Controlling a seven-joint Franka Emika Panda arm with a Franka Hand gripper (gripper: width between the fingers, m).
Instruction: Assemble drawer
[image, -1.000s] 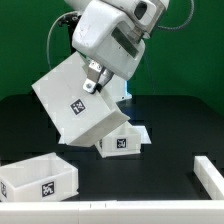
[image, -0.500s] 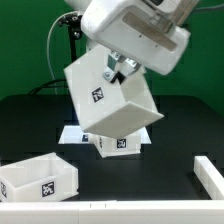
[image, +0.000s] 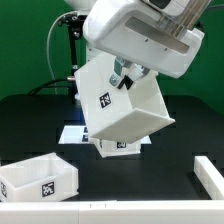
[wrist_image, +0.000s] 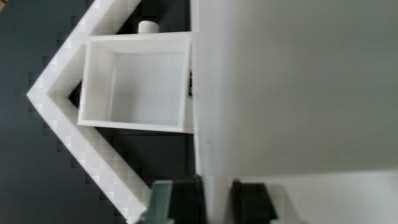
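Note:
My gripper (image: 125, 76) is shut on the upper wall of the large white cube casing (image: 120, 110). It holds the casing tilted in the air above the table, with its tag facing the camera. In the wrist view the casing wall (wrist_image: 267, 110) runs between the dark fingers (wrist_image: 176, 203) of the gripper (wrist_image: 210, 202). A small open-top tray (image: 119, 146) with a tag lies under the casing. A second tray (image: 40, 178) stands at the front on the exterior view's left. One tray also shows in the wrist view (wrist_image: 134, 85), seen from above.
The marker board (image: 72, 134) lies flat behind the small tray. A white rail (image: 210, 174) stands at the exterior view's right and another runs along the front edge (image: 110, 201). An angled white rail (wrist_image: 71, 115) shows in the wrist view.
The casing has stayed in the air in my gripper, turned, and swung toward the exterior view's right. The small tray under it is still partly hidden. The front tray has not moved.

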